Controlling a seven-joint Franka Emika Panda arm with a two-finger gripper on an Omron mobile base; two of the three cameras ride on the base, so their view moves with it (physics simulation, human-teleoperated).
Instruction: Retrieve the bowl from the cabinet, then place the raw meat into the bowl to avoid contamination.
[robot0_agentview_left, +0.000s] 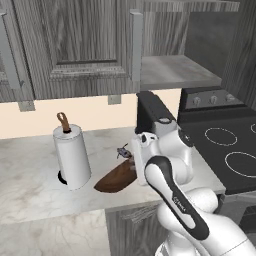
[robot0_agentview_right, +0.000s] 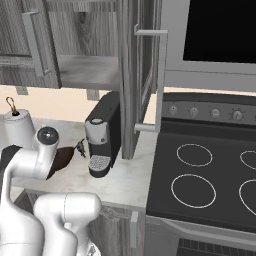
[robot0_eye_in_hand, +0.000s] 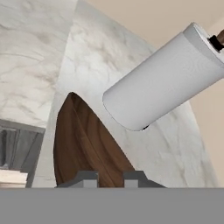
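Observation:
The dark-brown wooden bowl (robot0_agentview_left: 116, 180) is tilted on edge just over the marble counter, to the left of the coffee machine. In the hand view the bowl (robot0_eye_in_hand: 83, 144) rises from between my fingertips, and the gripper (robot0_eye_in_hand: 110, 179) is shut on its rim. My white forearm hides most of the bowl (robot0_agentview_right: 63, 158) in the right base view. The raw meat (robot0_agentview_left: 123, 151), a tiny dark lump, lies on the counter just behind the bowl and beside the coffee machine; it shows too as the raw meat (robot0_agentview_right: 80, 148). The cabinet (robot0_agentview_left: 175, 70) above stands open with a bare grey shelf.
A white paper-towel roll (robot0_agentview_left: 72, 156) stands upright left of the bowl, close to it. The black coffee machine (robot0_agentview_right: 102, 135) stands to the right, then the stove (robot0_agentview_right: 210, 180). The open cabinet door (robot0_agentview_right: 145, 75) hangs over the counter's right end. The counter edge (robot0_agentview_left: 60, 212) is near.

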